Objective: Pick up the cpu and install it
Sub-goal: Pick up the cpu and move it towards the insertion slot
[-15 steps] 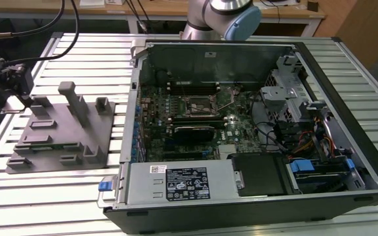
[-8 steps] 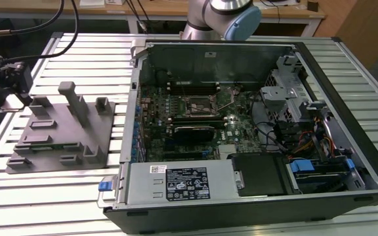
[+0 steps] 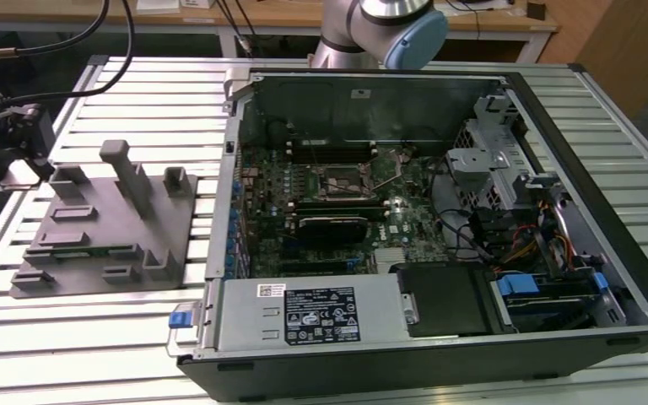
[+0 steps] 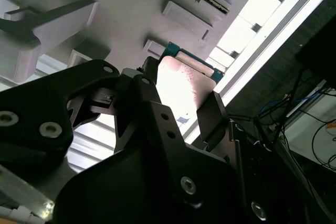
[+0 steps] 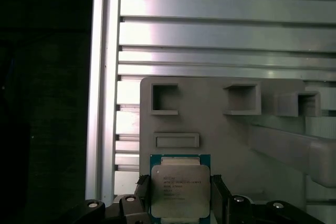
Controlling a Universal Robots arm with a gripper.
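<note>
Slatted table (image 5: pixel 226 35) | tool (image 5: pixel 180 203) grips cpu (image 5: pixel 180 184) | cpu's lower edge cut off

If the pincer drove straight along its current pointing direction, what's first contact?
Likely the grey tray: in the first wrist view it lies directly beyond the pincer and the cpu it grips. How much gap remains is unclear.

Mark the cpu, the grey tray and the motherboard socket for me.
cpu (image 5: pixel 180 190), first wrist view, middle of its metal top.
grey tray (image 5: pixel 210 124), first wrist view, bare flat face.
socket (image 3: pixel 344 180), exterior view, centre of the dark square.
</note>
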